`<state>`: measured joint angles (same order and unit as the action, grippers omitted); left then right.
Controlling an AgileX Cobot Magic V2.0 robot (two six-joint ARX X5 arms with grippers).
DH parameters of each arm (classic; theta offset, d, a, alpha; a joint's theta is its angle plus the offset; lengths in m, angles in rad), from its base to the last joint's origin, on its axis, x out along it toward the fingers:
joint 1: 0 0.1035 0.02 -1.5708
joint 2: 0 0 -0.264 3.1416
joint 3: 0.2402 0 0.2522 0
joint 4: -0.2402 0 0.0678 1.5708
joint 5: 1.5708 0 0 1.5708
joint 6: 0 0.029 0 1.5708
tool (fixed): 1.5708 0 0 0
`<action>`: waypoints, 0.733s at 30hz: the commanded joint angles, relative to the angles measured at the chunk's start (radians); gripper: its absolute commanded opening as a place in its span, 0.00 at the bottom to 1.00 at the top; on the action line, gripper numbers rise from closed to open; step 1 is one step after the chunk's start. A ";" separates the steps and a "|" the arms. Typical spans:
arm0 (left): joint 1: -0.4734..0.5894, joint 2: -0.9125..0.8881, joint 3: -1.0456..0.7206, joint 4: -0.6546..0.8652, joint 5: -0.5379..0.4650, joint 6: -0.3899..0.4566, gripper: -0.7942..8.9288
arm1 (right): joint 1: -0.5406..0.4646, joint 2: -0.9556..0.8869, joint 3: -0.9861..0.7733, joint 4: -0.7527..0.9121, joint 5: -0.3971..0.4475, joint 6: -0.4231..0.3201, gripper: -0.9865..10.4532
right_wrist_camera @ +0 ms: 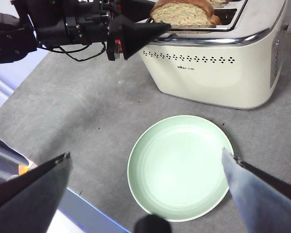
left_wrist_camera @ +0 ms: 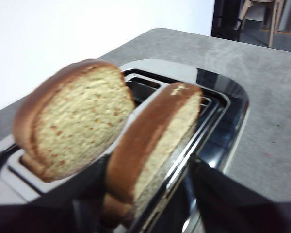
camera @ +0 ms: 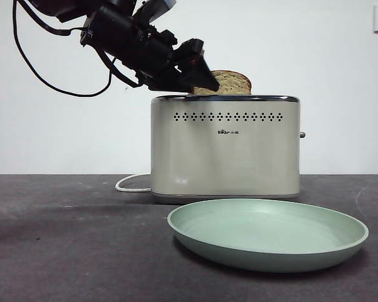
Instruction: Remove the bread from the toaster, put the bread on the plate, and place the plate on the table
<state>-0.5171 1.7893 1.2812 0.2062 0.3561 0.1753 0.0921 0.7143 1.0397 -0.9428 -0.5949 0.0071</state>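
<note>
The cream toaster [camera: 225,151] stands on the dark table [camera: 69,239] with two slices in its slots. The bread [left_wrist_camera: 153,145] is the slice in the slot nearer the plate; it also shows in the front view [camera: 230,82] and the right wrist view [right_wrist_camera: 184,14]. My left gripper [left_wrist_camera: 148,162] is open, with one jaw on each side of the bread at the toaster's top [camera: 208,80]. The other slice [left_wrist_camera: 72,126] stands in the far slot. The mint-green plate [camera: 268,234] lies in front of the toaster. My right gripper [right_wrist_camera: 145,153] hovers open and empty above the plate [right_wrist_camera: 179,165].
A white cord [camera: 131,182] runs from the toaster's back left across the table. A blue-edged table border shows in the right wrist view [right_wrist_camera: 87,208]. The left arm's body and cables [right_wrist_camera: 63,29] hang above the table left of the toaster.
</note>
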 commanded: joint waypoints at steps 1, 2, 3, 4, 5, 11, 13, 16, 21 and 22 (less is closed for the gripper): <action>-0.005 0.003 0.000 0.010 0.011 -0.014 0.07 | 0.001 -0.001 0.002 0.001 0.000 -0.005 0.63; -0.005 0.002 0.000 0.011 0.011 -0.019 0.07 | 0.001 -0.001 0.002 -0.001 0.000 -0.005 0.63; -0.005 0.002 0.002 0.011 0.011 -0.019 0.07 | 0.001 -0.001 0.002 -0.003 0.000 -0.005 0.63; -0.003 0.000 0.003 0.011 0.011 -0.019 0.07 | 0.001 -0.001 0.002 -0.006 0.000 -0.005 0.63; -0.001 -0.003 0.003 0.011 0.011 -0.019 0.07 | 0.001 -0.001 0.002 -0.010 0.000 -0.005 0.63; 0.002 -0.047 0.003 0.011 0.011 -0.019 0.07 | 0.001 0.011 0.002 -0.020 0.000 -0.004 0.63; 0.002 -0.074 0.003 0.012 0.011 -0.018 0.07 | 0.001 0.016 0.002 -0.028 0.000 -0.004 0.63; 0.003 -0.123 0.003 0.013 0.011 -0.018 0.07 | 0.001 0.026 0.002 -0.030 -0.001 -0.004 0.63; 0.003 -0.226 0.003 -0.003 0.011 -0.018 0.07 | 0.001 0.039 0.002 -0.030 0.000 -0.005 0.63; 0.003 -0.250 0.003 -0.010 0.011 -0.018 0.07 | 0.001 0.041 0.002 -0.030 0.000 -0.005 0.63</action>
<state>-0.5117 1.5475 1.2831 0.1925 0.3611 0.1638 0.0921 0.7547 1.0397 -0.9752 -0.5953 0.0071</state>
